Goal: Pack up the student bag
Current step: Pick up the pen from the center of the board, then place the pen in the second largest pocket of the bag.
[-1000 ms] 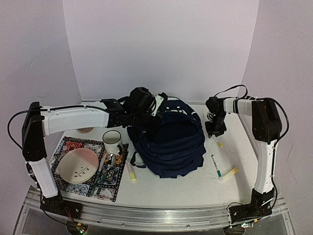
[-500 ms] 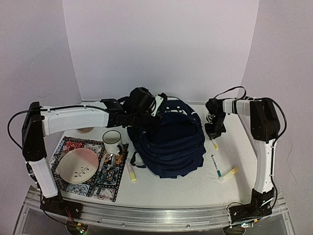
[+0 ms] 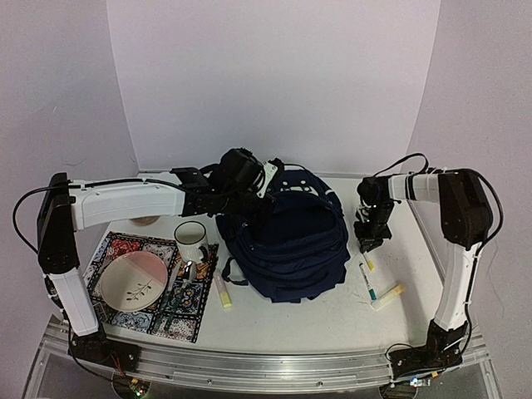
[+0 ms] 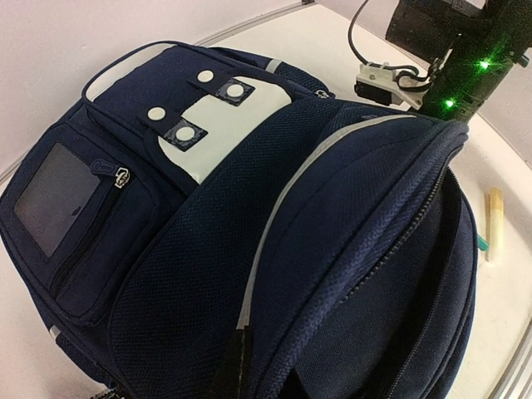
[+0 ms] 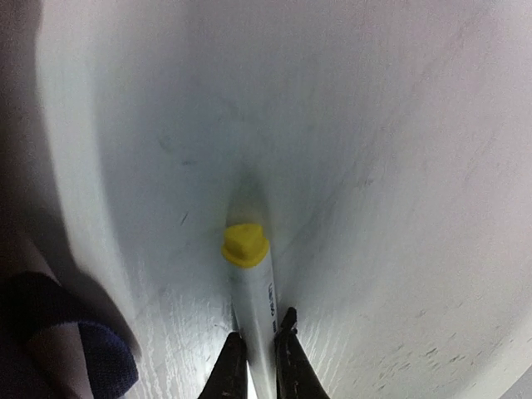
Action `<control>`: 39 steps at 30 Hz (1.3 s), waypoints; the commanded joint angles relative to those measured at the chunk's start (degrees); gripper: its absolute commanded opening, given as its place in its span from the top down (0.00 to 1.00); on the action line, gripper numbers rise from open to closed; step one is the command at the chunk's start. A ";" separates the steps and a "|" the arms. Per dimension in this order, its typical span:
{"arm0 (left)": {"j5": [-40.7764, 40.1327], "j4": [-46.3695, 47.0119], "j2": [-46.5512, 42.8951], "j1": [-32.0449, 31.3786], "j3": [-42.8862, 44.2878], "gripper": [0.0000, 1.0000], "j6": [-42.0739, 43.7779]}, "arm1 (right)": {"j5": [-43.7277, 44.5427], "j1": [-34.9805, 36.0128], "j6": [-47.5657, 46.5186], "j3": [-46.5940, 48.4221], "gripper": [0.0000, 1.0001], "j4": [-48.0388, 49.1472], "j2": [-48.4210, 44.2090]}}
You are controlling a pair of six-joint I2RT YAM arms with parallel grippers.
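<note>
The student bag, a large dark navy backpack, lies mid-table with its main compartment gaping. It fills the left wrist view, showing white patches and a grey-blue panel. My left gripper sits at the bag's upper left rim. Its fingers are hidden in the wrist view, where the fabric rises taut toward them. My right gripper is right of the bag. It is shut on a white marker with a yellow cap, which points down close over the tabletop.
A teal-tipped pen and a yellow highlighter lie near the front right. Another highlighter lies left of the bag. On a patterned placemat stand a mug and a pink plate. Walls close in the table.
My right gripper closed on the yellow-capped marker and moved it toward the table's front. The left arm and the bag have not moved.
</note>
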 commanded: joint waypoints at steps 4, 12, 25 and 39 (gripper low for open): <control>-0.50 2.84 -0.29 0.15 3.12 1.00 -1.61 | -8.25 -0.08 5.64 -5.50 1.00 0.42 -12.68; -0.60 2.79 0.48 0.15 4.11 1.00 -1.92 | -19.68 0.03 13.27 -13.35 1.00 8.13 -26.31; 4.39 3.02 2.50 0.09 7.86 1.00 -3.49 | -29.40 11.75 37.70 -25.69 1.00 30.64 -44.43; 11.27 2.74 1.13 0.14 8.77 1.00 -4.04 | -23.21 20.55 59.48 -26.88 1.00 53.73 -36.60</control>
